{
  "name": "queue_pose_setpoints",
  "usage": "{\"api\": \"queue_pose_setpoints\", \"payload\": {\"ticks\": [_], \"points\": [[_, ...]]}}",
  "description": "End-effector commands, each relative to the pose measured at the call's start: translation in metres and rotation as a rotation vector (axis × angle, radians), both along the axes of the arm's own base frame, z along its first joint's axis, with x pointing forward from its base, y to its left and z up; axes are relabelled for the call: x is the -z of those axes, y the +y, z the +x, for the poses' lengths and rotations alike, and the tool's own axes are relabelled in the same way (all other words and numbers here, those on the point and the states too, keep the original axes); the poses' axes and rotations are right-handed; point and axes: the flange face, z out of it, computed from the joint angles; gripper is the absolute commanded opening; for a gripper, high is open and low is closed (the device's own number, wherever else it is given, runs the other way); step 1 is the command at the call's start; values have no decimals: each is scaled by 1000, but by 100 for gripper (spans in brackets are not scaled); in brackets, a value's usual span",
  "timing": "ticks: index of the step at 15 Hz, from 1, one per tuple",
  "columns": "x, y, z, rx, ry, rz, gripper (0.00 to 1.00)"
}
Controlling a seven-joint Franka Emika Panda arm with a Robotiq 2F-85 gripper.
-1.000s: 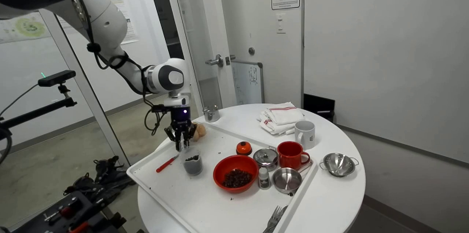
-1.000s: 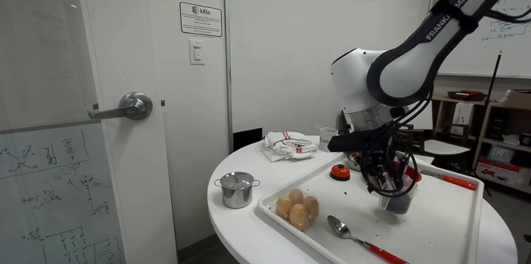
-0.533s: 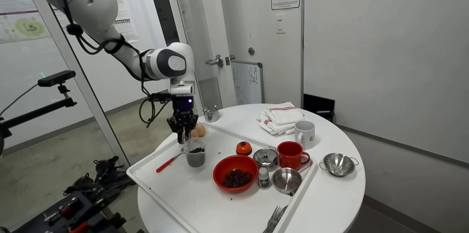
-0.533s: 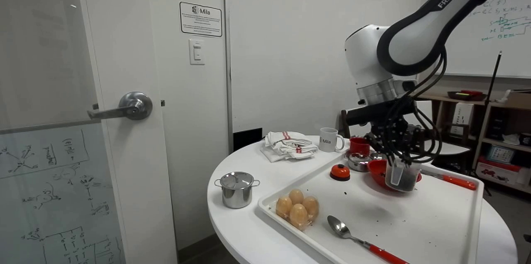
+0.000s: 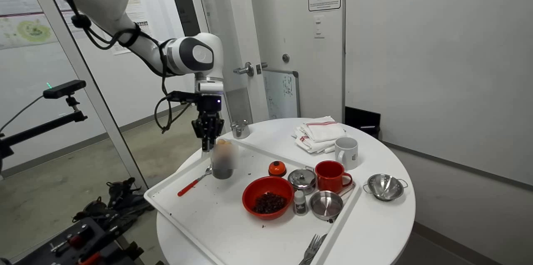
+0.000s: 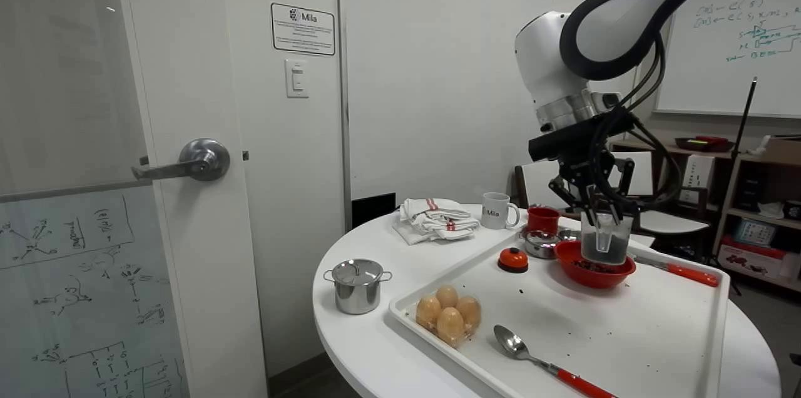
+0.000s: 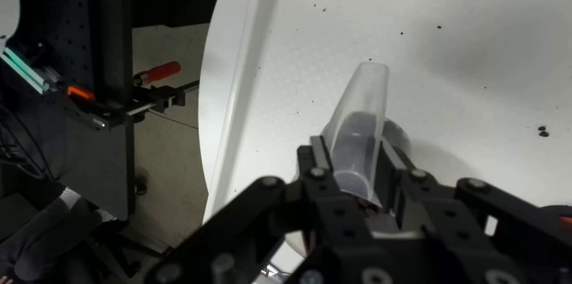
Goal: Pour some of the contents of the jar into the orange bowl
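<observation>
My gripper (image 5: 207,148) is shut on the handle of the jar (image 5: 223,172), a see-through cup with dark contents. It holds the jar nearly upright above the tray (image 5: 233,236). In an exterior view (image 6: 602,213) the gripper and jar (image 6: 606,248) appear in front of the red bowl. In the wrist view the fingers (image 7: 353,145) flank the clear handle, and the jar body (image 7: 397,136) is mostly hidden. The red bowl (image 5: 251,199) with dark contents stands apart from the jar. No shallow orange dish shows; a small orange domed thing with a dark base (image 5: 277,168) sits behind the red bowl.
A red-handled spoon (image 5: 192,186) lies below the jar. Eggs (image 6: 449,316) and a lidded pot (image 6: 357,288) stand nearby. Steel pans (image 5: 326,204), a shaker (image 5: 300,203), a red mug (image 5: 331,175), forks (image 5: 312,248), a white mug (image 5: 346,152) and towels (image 5: 320,133) are farther over.
My gripper has risen with the jar in it, higher above the tray. The jar has gone from slightly tilted to nearly upright. The other things have not moved.
</observation>
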Motion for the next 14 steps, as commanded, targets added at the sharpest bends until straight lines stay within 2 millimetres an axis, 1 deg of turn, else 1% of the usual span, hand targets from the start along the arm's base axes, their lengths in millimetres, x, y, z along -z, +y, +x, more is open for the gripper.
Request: {"api": "queue_pose_setpoints", "payload": {"ticks": [1, 2, 3, 5, 10, 12, 14], "points": [[7, 1, -3, 14, 3, 16, 9], [8, -5, 0, 43, 14, 33, 9], [8, -13, 3, 118, 6, 47, 9], [7, -36, 7, 224, 13, 102, 9], [-6, -111, 3, 461, -27, 268, 9], [-8, -133, 2, 534, -60, 352, 9], [-8, -150, 2, 616, -90, 433, 10]]}}
